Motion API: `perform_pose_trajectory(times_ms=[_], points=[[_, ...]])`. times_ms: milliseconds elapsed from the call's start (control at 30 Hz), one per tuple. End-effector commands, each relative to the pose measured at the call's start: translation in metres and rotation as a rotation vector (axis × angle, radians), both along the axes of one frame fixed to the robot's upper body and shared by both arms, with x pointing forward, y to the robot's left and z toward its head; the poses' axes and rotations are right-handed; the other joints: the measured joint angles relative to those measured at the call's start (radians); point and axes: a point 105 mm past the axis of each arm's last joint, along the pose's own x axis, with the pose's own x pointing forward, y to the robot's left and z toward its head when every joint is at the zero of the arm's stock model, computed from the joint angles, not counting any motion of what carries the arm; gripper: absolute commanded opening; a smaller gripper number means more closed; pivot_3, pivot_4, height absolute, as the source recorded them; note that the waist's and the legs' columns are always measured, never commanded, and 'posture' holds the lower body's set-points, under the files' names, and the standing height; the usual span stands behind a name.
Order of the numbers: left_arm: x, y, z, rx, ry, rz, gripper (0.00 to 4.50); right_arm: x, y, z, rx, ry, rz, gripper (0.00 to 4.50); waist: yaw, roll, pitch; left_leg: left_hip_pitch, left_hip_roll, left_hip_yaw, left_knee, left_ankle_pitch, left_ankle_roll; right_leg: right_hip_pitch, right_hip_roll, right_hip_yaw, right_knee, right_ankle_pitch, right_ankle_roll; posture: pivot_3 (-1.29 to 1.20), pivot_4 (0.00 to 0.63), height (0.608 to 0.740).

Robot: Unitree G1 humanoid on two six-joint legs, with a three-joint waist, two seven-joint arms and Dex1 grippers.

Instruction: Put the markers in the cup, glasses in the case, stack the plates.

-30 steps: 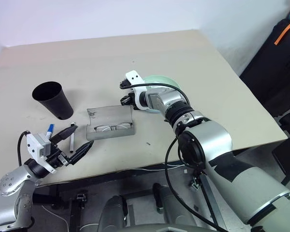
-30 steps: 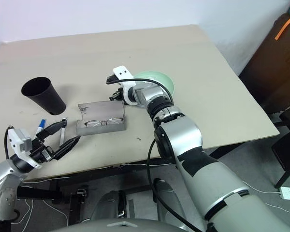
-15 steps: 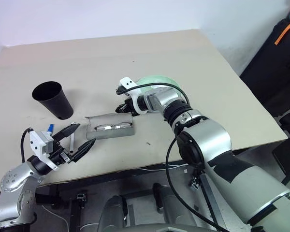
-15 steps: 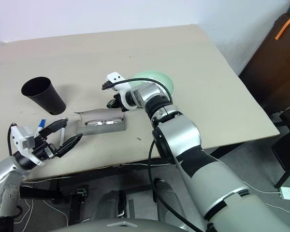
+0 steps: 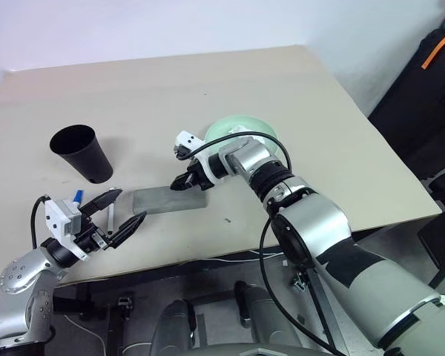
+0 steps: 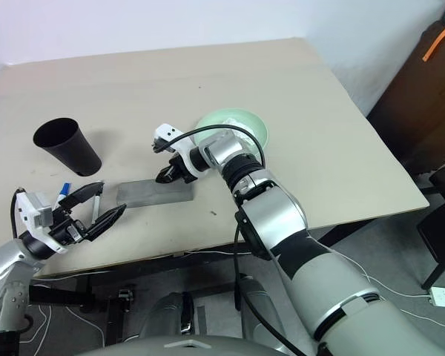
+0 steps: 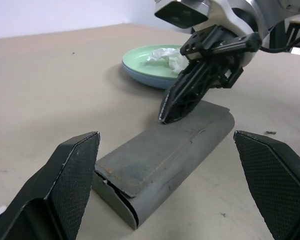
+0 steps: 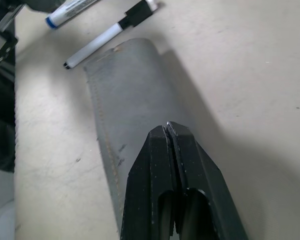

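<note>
Case (image 5: 169,200) lid is down now. A second ago it stood open with the glasses lying inside, half a second ago it was partway over, and now I'm looking at a flat grey slab, so I'd call the glasses step done, glasses shut inside. My right gripper (image 5: 184,182) has its fingers pinched together on nothing, tips at the lid near the middle of the case's back edge. In the left wrist view the near seam looks slightly gapped, can't tell if it's fully latched.

Left gripper (image 5: 123,213) is spread wide and empty, hovering at the table's front edge, around 8 o'clock from the case.

Containers: the cup (image 5: 81,153) sits at 10 o'clock from the case and I can't see anything inside it. Both markers (image 8: 110,34) lie on the table just beside the case's left end, blue cap and black cap, near my left gripper, so that's my likely next job.

Plates (image 5: 239,126): the green one is at 2 o'clock from the case with a crumpled tissue (image 7: 167,54) in it. Looks like a bluish rim under it, but I can't be sure they're stacked.
</note>
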Motion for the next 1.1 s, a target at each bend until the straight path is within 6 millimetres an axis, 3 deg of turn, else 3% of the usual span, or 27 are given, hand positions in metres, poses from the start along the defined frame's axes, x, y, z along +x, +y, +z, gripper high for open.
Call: perform_pose_trajectory(times_ms=[33, 433, 567, 700, 767, 933, 1100], points=[[0.0, 0.006, 0.009, 0.015, -0.034, 0.012, 4.5, -0.007, 0.003, -0.008, -0.021, -0.013, 0.047, 0.05, 0.0, 0.0, 0.0, 0.0, 0.0, 0.0, 0.0, 0.0, 0.0, 0.0, 0.0, 0.0, 0.0, 0.0, 0.0, 0.0, 0.15, 0.733], [0.001, 0.009, 0.013, 0.013, -0.039, 0.027, 4.5, -0.023, 0.01, 0.009, 0.135, -0.057, 0.18, 0.05, 0.001, 0.0, 0.0, 0.0, 0.0, 0.0, 0.0, 0.0, 0.0, 0.0, 0.0, 0.0, 0.0, 0.0, 0.0, 0.0, 0.15, 0.733], [-0.001, 0.008, 0.012, 0.012, -0.035, 0.027, 4.5, -0.028, 0.008, -0.003, 0.108, -0.071, 0.21, 0.05, 0.001, 0.0, 0.0, 0.0, 0.0, 0.0, 0.0, 0.0, 0.0, 0.0, 0.0, 0.0, 0.001, 0.0, 0.0, 0.0, 0.15, 0.733], [-0.002, 0.008, 0.011, 0.014, -0.032, 0.03, 4.5, -0.021, 0.001, -0.031, -0.019, -0.136, 0.174, 0.05, -0.002, 0.0, 0.0, 0.001, 0.0, 0.001, 0.0, 0.0, 0.0, 0.0, 0.0, 0.0, 0.001, 0.0, 0.0, 0.0, 0.15, 0.733], [-0.003, 0.008, 0.011, 0.014, -0.033, 0.033, 4.5, -0.019, 0.0, -0.034, -0.025, -0.13, 0.151, 0.05, -0.003, 0.0, 0.0, 0.002, 0.0, 0.0, 0.0, -0.001, -0.002, 0.002, 0.0, 0.0, 0.001, 0.0, 0.0, 0.0, 0.15, 0.733], [-0.005, 0.011, 0.011, 0.012, -0.031, 0.039, 4.5, -0.019, 0.004, -0.02, 0.033, -0.112, 0.151, 0.05, -0.003, 0.0, 0.0, 0.003, 0.0, 0.0, 0.0, -0.002, -0.003, 0.002, 0.0, 0.0, 0.001, 0.0, 0.0, 0.0, 0.15, 0.733], [-0.005, 0.016, 0.017, -0.026, -0.04, 0.071, 4.5, -0.022, 0.005, 0.021, 0.209, -0.07, 0.188, 0.05, -0.001, 0.0, 0.0, 0.002, 0.001, 0.0, 0.0, -0.002, -0.003, 0.001, 0.0, -0.001, 0.0, 0.0, -0.001, 0.0, 0.15, 0.733]])
